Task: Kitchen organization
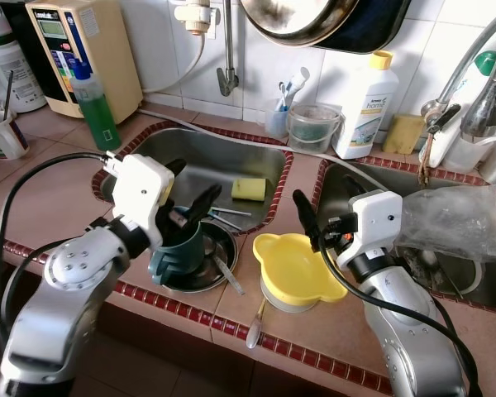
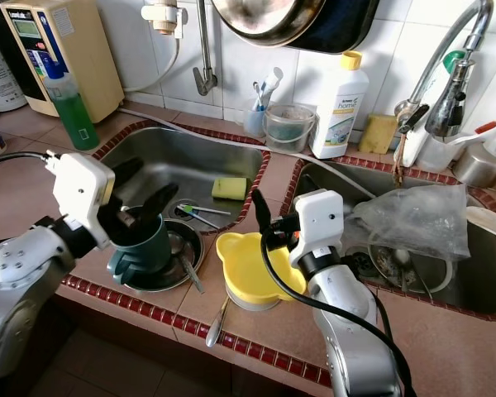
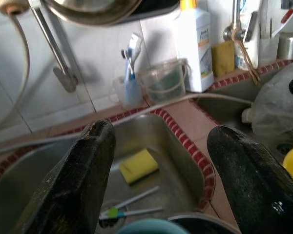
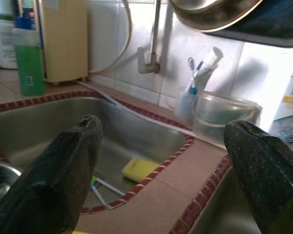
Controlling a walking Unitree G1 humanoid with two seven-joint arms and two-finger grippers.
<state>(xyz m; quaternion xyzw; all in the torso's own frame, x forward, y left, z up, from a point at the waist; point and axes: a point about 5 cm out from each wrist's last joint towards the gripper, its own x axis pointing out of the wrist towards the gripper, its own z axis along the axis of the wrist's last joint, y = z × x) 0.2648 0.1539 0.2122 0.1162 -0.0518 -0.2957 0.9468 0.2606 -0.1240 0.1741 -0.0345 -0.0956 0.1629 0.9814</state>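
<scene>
kitchen table and two sinks: items as they are lying

you are looking down at a tiled table (image 1: 58, 198) with two steel sinks.

- left hand (image 1: 186, 207): you are holding it spread wide, released, gripping nothing, right over the dark green mug (image 1: 178, 252). one finger is sitting just at the mug's rim; whether it is touching, you cannot tell.
- dark green mug: it is standing upright in a round metal dish (image 1: 219, 269) on the table's front edge, with a spoon (image 1: 229, 277) lying in the dish beside it.
- right hand (image 2: 269, 223): it is hanging open and empty just above the far rim of the yellow bowl (image 1: 298, 266).
- yellow bowl: it is sitting on the table strip between the two sinks, stacked on a pale container.
- left sink (image 1: 190, 157): it is holding a yellow sponge (image 1: 248, 188) and a few slim utensils near the drain.
- right sink (image 2: 479, 285): a crumpled clear plastic bag (image 2: 413, 219) is lying across it.
- back wall: a green bottle (image 1: 95, 103), a beige appliance (image 1: 87, 50), a cup of toothbrushes (image 1: 279, 112), a clear tub (image 1: 312, 126) and a white detergent bottle (image 1: 365, 107) are standing in a row.
</scene>
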